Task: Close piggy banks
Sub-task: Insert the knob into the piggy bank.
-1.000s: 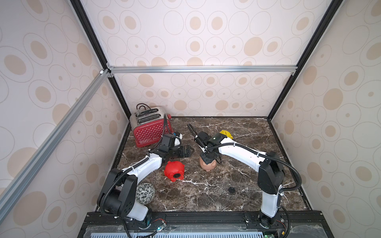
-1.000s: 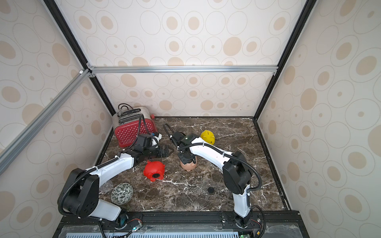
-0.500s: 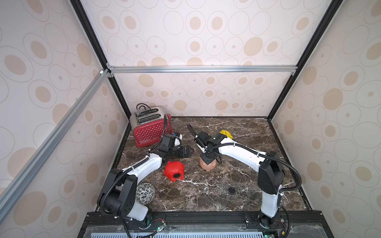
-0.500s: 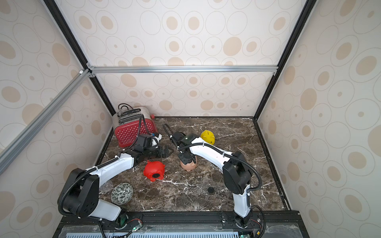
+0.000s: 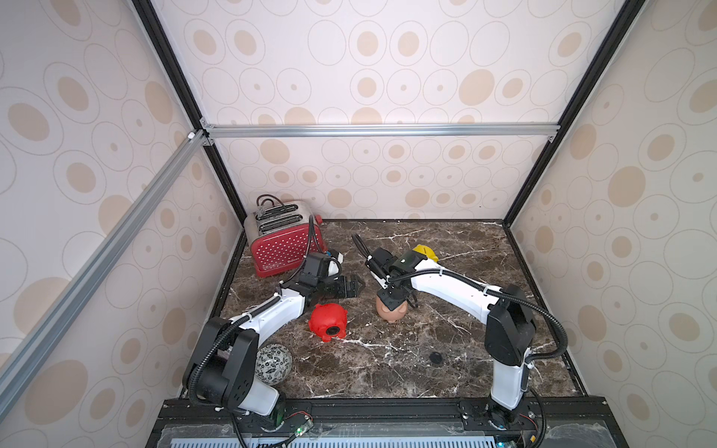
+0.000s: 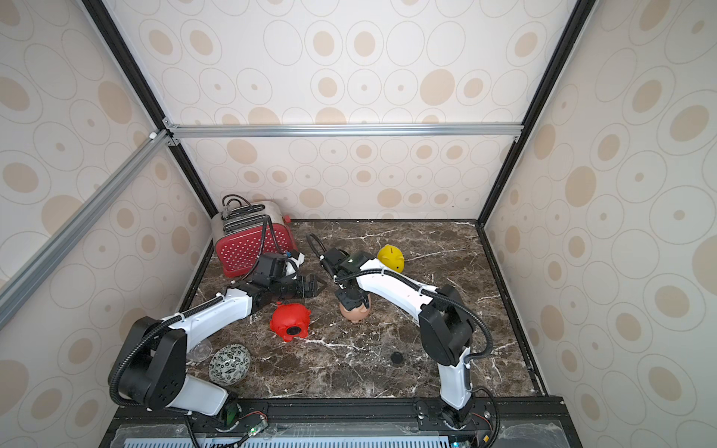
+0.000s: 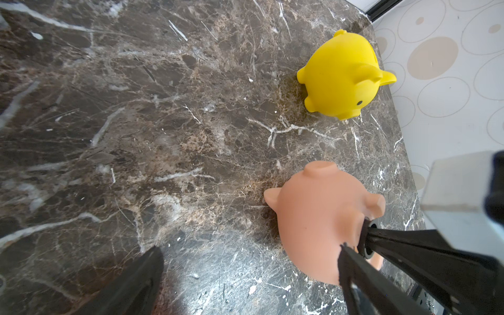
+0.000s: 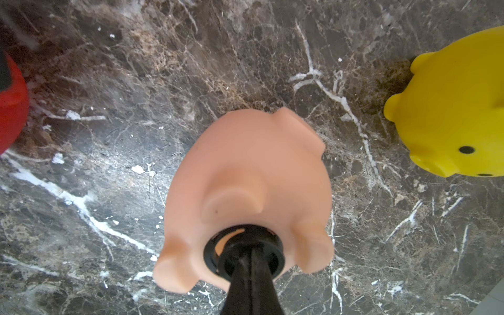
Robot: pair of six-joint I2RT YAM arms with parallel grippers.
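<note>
Two matching arms on show: the left arm point(image 5: 271, 312) and the right arm point(image 5: 450, 289) both wear glossy white shells between chunky black joint housings. A black ribbed cable point(image 5: 543, 314) runs along each one, pinned down by white zip ties point(image 5: 484, 289). Small dark holes dot the left shoulder housing point(image 6: 155, 372). The left gripper point(image 5: 357, 285) and the right gripper point(image 8: 250, 259) are matte black, with fingers tapering to narrow points.

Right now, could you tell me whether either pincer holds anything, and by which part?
Nothing is clearly held. The left pincer is open, empty; the right pincer, shut, touches the black plug at the belly of the peach-pink pig.
</note>
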